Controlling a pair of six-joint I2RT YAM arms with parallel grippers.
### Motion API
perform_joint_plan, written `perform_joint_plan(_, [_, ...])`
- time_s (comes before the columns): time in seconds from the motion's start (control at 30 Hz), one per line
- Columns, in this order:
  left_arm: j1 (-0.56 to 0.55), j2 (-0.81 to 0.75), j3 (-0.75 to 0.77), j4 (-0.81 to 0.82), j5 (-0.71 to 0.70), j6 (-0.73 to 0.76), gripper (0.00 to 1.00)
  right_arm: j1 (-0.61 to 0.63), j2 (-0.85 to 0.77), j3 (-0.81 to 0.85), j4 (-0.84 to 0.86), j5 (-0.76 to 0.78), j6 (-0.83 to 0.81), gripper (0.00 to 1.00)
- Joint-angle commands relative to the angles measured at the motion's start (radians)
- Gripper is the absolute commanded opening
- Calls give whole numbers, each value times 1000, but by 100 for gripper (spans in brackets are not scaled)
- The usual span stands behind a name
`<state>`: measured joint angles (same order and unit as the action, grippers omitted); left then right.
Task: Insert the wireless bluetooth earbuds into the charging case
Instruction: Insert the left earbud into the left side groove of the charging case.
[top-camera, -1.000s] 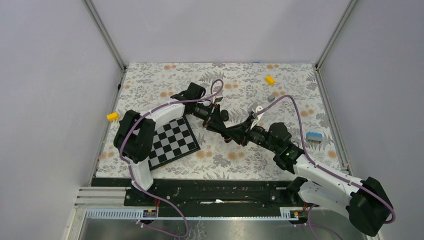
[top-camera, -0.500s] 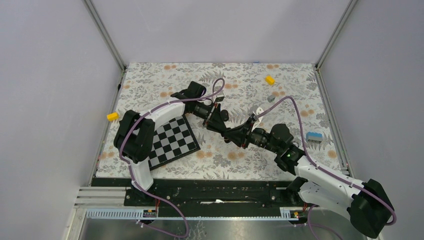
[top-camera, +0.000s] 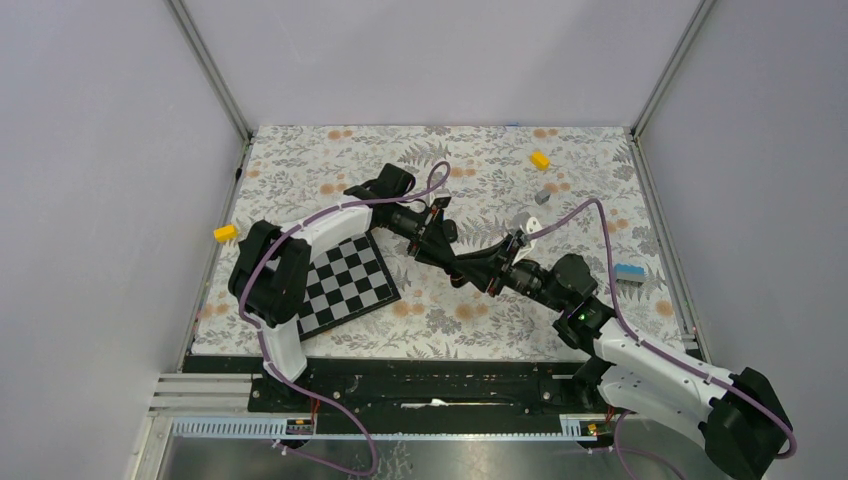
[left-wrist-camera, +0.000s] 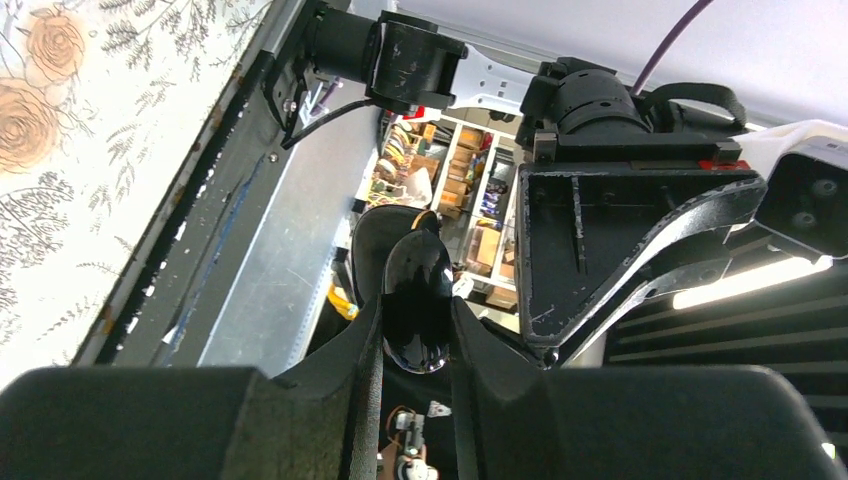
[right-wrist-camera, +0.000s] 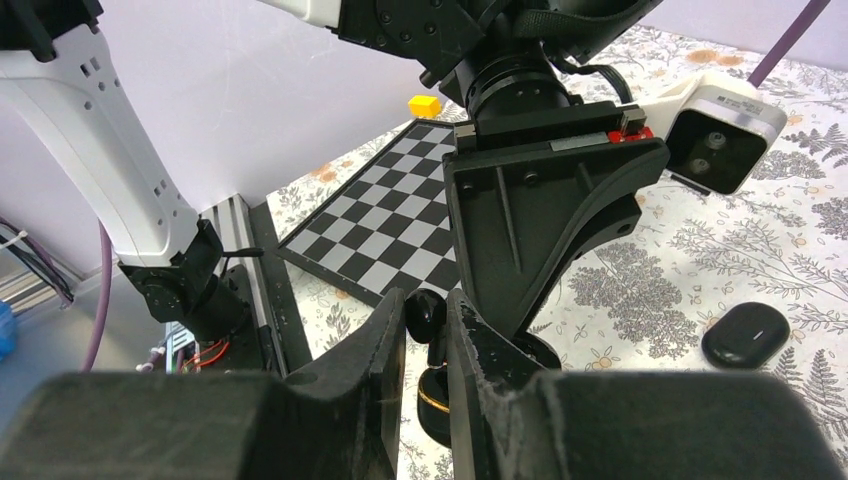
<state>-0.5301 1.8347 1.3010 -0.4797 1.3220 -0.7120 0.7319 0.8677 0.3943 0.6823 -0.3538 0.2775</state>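
My left gripper (left-wrist-camera: 415, 325) is shut on the glossy black charging case (left-wrist-camera: 415, 300), held in the air; its lid shows an orange rim behind. My right gripper (right-wrist-camera: 427, 330) is shut on one tiny black earbud (right-wrist-camera: 423, 308), right above the case's gold-rimmed open edge (right-wrist-camera: 432, 398); I cannot tell whether they touch. In the top view the left gripper (top-camera: 447, 257) and right gripper (top-camera: 473, 272) meet tip to tip over the floral cloth. A black oval thing (right-wrist-camera: 745, 335) lies on the cloth behind. The second earbud is not visible.
A checkerboard (top-camera: 345, 283) lies left of the grippers. Yellow blocks sit at the far right (top-camera: 540, 159) and the left edge (top-camera: 226, 233). A blue block (top-camera: 628, 272) and a small grey piece (top-camera: 542, 197) lie on the right. Grey walls enclose the table.
My right gripper has risen slightly, and its elbow has swung right. The left gripper has barely moved.
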Motion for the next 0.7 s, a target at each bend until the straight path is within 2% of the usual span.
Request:
perform_joint_plan(0.0, [-4, -12, 36, 6, 58, -81, 0, -4, -15, -4, 85, 36, -2, 6])
perform_joint_plan(0.13, [-3, -3, 40, 54, 67, -156, 0, -3, -18, -13, 113, 53, 1, 6])
perform_joint_plan(0.23, [-3, -18, -15, 253, 69, -333, 0, -3, -25, -25, 130, 69, 11, 6])
perform_joint_plan(0.3, [-2, -37, -87, 511, 69, -533, 0, -3, -26, -36, 142, 77, 15, 6])
perform_joint_plan(0.33, [-2, -44, -134, 716, 68, -686, 0, -3, -26, -42, 149, 83, 19, 6])
perform_joint_plan(0.4, [-2, -34, -233, 1221, 60, -1059, 0, -3, -25, -51, 163, 89, 27, 6])
perform_joint_plan(0.43, [-2, -7, -265, 1490, 55, -1314, 0, -3, -24, -55, 167, 90, 29, 6])
perform_joint_plan(0.5, [-2, 77, -286, 1982, 29, -1686, 0, -2, -29, -58, 170, 96, 29, 6])
perform_joint_plan(0.53, [-3, 102, -287, 2074, 28, -1720, 0, -3, -33, -60, 170, 100, 28, 5])
perform_joint_plan(0.67, [-4, 109, -293, 2075, 34, -1703, 0, -3, -62, -60, 150, 129, 17, 5])
